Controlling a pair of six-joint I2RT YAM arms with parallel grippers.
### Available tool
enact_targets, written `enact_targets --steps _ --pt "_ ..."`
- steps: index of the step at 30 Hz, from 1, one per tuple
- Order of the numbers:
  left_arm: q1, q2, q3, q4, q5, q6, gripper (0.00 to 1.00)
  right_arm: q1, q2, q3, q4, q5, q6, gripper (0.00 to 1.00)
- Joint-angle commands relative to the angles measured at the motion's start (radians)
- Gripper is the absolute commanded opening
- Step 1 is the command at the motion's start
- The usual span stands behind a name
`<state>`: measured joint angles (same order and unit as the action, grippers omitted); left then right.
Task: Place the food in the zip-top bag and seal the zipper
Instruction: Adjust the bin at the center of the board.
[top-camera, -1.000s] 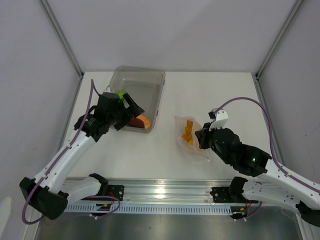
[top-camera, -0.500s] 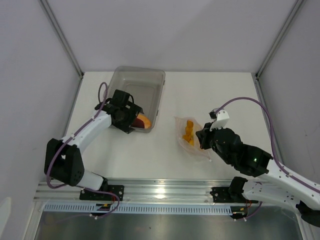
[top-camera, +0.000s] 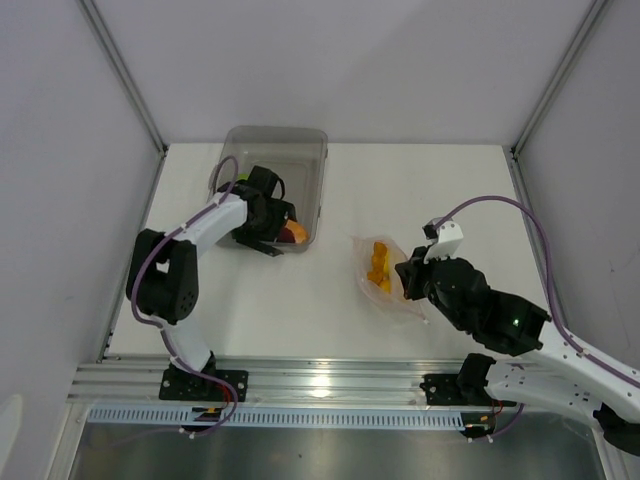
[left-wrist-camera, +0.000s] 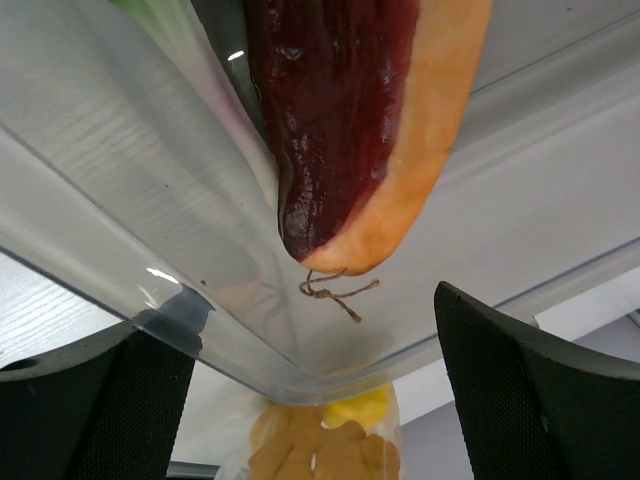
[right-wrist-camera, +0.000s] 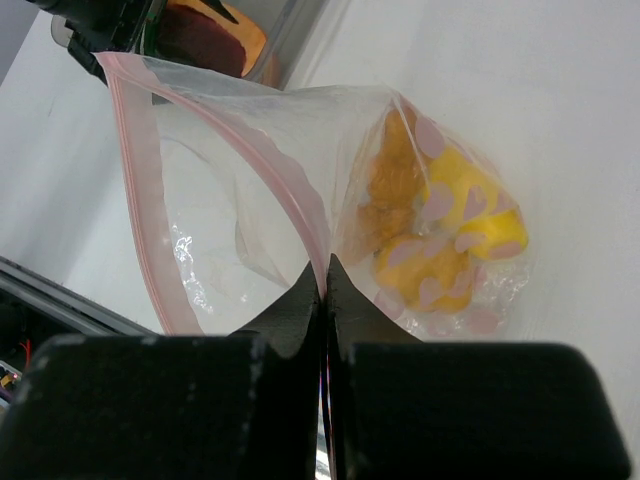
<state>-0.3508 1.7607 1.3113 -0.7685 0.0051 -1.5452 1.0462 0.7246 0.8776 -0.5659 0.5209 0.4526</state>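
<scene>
Top external view shows the white bench (top-camera: 330, 320) with one rigid clear bin (top-camera: 275, 131) at its far left and one zip-top bag (top-camera: 362, 248) lying well apart from it, right of centre. Two arms work the scene, one at each.

The left gripper (top-camera: 283, 222) reaches down at the bin's near right corner. On its wrist view, its fingers (left-wrist-camera: 140, 400) are spread wide with nothing between them. The long dark-red and tan slice (left-wrist-camera: 350, 120) lies just ahead of them in the bin, not gripped.

The right gripper (top-camera: 405, 278) is pressed together on the bag's lip. Its wrist view shows the gripper pinching one side of the pink-red zipper (right-wrist-camera: 140, 190), and the mouth gapes open toward the bin.

My judgement is that the task is partly done. Some food is bagged: one yellow lemon (right-wrist-camera: 470, 205), one orange cluster (right-wrist-camera: 392, 175), and possibly a third orange-yellow piece below them, though the crinkled plastic makes it hard to tell them apart. In the bin I count one slice and a single patch of green (top-camera: 240, 183) past the left arm. The left wrist view shows a green-and-white stalk beside the slice. Those pieces have yet to be moved, and the zipper is unsealed.
</scene>
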Motion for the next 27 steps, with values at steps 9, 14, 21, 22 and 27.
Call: enact_targets --steps 9,14,21,22,27 --pt "0.006 0.017 0.022 -0.071 -0.068 -0.076 0.95 0.006 -0.025 0.032 0.008 0.045 0.006 0.00" --pt "0.009 -0.039 -0.050 -0.098 -0.085 -0.088 0.96 0.006 -0.028 0.024 0.018 0.041 0.011 0.00" --pt "0.009 -0.138 -0.168 -0.061 -0.074 -0.064 0.94 0.008 -0.030 0.021 0.021 0.028 0.024 0.00" --pt "0.007 -0.148 -0.173 -0.064 -0.085 -0.059 0.94 0.008 -0.031 0.021 0.020 0.028 0.024 0.00" --pt "0.001 -0.242 -0.253 -0.101 -0.105 -0.064 0.93 0.009 -0.039 0.015 0.021 0.036 0.024 0.00"
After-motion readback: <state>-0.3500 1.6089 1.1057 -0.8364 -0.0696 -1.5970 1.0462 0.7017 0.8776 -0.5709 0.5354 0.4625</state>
